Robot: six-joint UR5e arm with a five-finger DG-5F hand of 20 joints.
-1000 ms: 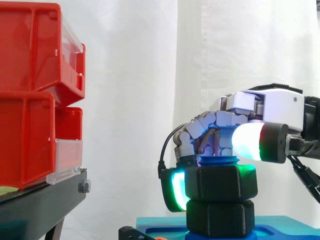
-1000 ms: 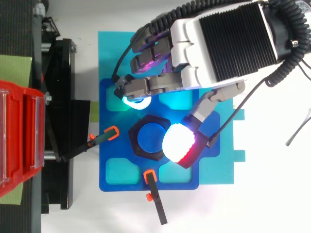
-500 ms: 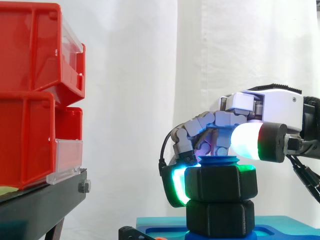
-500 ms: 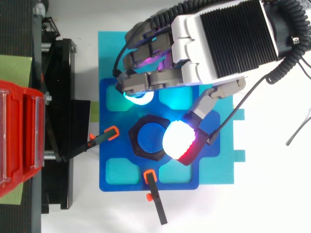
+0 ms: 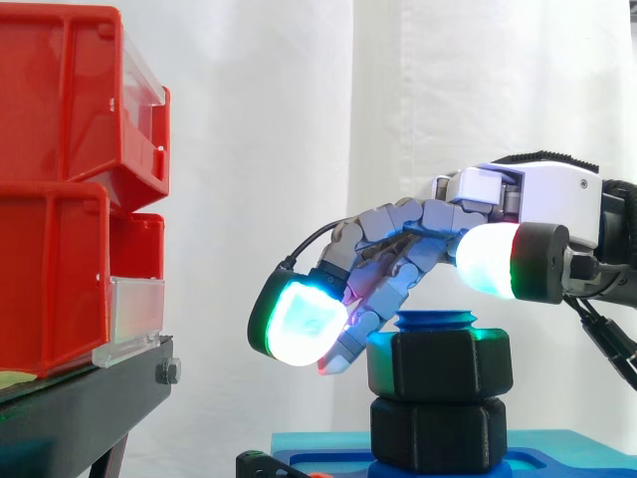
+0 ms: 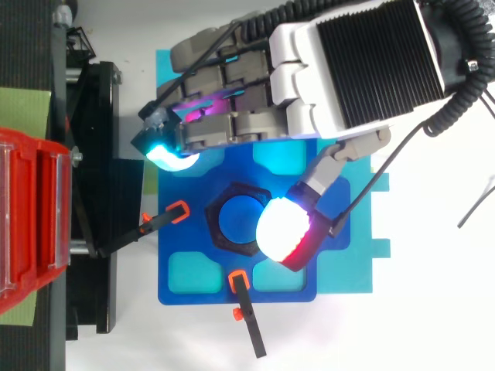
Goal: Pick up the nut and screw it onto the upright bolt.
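Red bins (image 5: 60,199) are stacked on a black stand (image 5: 90,408) at the left of the side view, before a white curtain (image 5: 299,119), well apart from the work; seen from above, a blue plate (image 6: 209,290) lies on a cyan board (image 6: 352,270) on the white counter (image 6: 418,309), just beside the stand; two black clamps with orange tips, one (image 6: 166,219) at the plate's left and one (image 6: 244,305) at its lower edge, point in toward the middle, near the nut but not touching it.

The black nut (image 5: 440,365) sits on the upright blue bolt (image 5: 435,321) in the plate's centre; the bolt's top stands just proud of it; a second black hexagonal piece (image 5: 438,433) sits directly below the nut.

The hand (image 6: 356,62) comes in from the right and hangs above the plate; its fingers (image 5: 299,321) are stretched out and relaxed, holding nothing; they slope down past the nut's left side, with the cyan-glowing pad beside and clear of it; the thumb pad (image 5: 488,259), glowing white with a red edge, hovers above the nut's right side, apart from it; from above it covers the nut's right rim.
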